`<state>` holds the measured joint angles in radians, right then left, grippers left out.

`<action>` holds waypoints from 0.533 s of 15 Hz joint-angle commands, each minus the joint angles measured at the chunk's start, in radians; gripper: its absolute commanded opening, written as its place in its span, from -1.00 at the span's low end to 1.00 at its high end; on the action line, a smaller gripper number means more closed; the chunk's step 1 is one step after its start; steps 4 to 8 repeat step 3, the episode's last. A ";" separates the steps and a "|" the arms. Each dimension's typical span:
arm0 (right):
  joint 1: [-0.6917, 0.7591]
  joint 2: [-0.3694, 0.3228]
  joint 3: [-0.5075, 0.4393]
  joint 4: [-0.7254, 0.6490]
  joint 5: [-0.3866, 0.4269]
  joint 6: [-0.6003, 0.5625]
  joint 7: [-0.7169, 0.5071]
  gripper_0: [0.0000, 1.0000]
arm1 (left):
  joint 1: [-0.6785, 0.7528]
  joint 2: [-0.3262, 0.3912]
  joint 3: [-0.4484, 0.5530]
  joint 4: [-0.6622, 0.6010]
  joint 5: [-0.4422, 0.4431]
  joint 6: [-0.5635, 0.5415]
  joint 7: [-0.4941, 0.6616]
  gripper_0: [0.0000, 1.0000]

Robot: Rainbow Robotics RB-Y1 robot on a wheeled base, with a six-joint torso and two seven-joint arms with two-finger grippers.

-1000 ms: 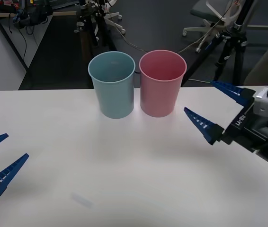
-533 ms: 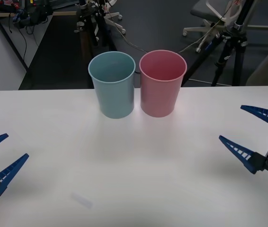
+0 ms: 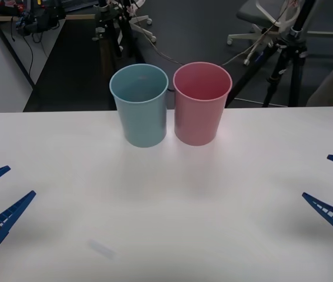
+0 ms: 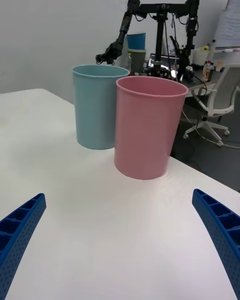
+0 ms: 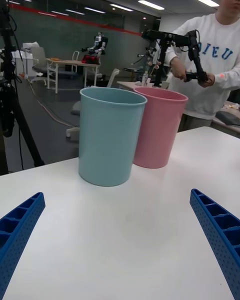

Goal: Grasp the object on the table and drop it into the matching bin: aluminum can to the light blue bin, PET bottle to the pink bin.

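Note:
The light blue bin [image 3: 139, 108] and the pink bin [image 3: 200, 108] stand upright side by side at the back of the white table [image 3: 166, 205], blue on the left. The object, the aluminum can, is out of view. My left gripper [image 3: 20, 181] hovers open at the table's front left, nothing between its fingers. My right gripper [image 3: 316, 176] is open at the right edge, also holding nothing. Seen from the right wrist, the pink bin [image 4: 147, 130] is nearer than the light blue bin [image 4: 97, 107]. The left wrist view has the light blue bin [image 5: 110, 135] in front of the pink bin [image 5: 160, 130].
Behind the table's far edge are a black tripod [image 3: 290, 53] and an office chair [image 3: 266, 17] on dark flooring. A faint smudge [image 3: 102, 248] marks the tabletop near the front left. Wide bare tabletop lies between the two grippers.
My right gripper has drawn back from beside the pink bin to the table's right edge, staying open. The left gripper and both bins have not moved.

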<state>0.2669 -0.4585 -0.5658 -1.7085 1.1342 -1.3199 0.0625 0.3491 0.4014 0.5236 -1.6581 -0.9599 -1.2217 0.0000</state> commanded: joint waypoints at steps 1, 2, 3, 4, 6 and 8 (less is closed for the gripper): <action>0.009 0.000 -0.011 0.001 -0.001 0.004 0.000 1.00 | 0.000 0.000 0.000 0.000 0.000 0.000 0.000 1.00; 0.009 0.000 -0.011 0.001 -0.001 0.004 0.000 1.00 | 0.000 0.000 0.000 0.000 0.000 0.000 0.000 1.00; 0.009 0.000 -0.011 0.001 -0.001 0.004 0.000 1.00 | 0.000 0.000 0.000 0.000 0.000 0.000 0.000 1.00; 0.009 0.000 -0.011 0.001 -0.001 0.004 0.000 1.00 | 0.000 0.000 0.000 0.000 0.000 0.000 0.000 1.00; 0.009 0.000 -0.011 0.001 -0.001 0.004 0.000 1.00 | 0.000 0.000 0.000 0.000 0.000 0.000 0.000 1.00; 0.009 0.000 -0.011 0.001 -0.001 0.004 0.000 1.00 | 0.000 0.000 0.000 0.000 0.000 0.000 0.000 1.00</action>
